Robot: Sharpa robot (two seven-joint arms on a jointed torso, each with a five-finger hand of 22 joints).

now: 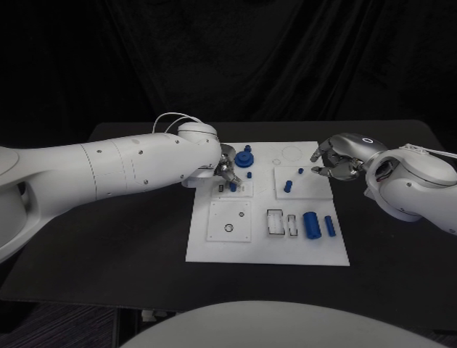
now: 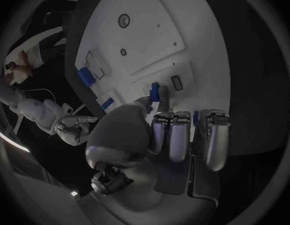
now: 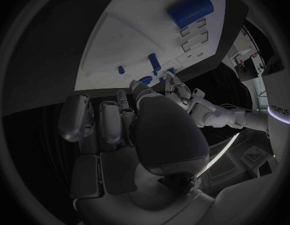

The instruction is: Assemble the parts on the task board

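A small blue peg (image 2: 155,91) sits pinched in the left hand (image 1: 224,168) fingers (image 2: 160,105) over the board (image 1: 218,246) at its far-left block, and it looks to want a straight, upright push into its hole. The right hand (image 1: 339,159) hovers curled at the board's far-right edge; whether it grasps anything I cannot tell. Loose parts (image 1: 313,225) crowd the near-right side, while bare tabletop (image 1: 134,254) lies open all around.

Two bulky white arms with small dark screws, thin white cables looped at the wrists, ending in the silver left hand (image 1: 226,168) and right hand (image 1: 335,161).
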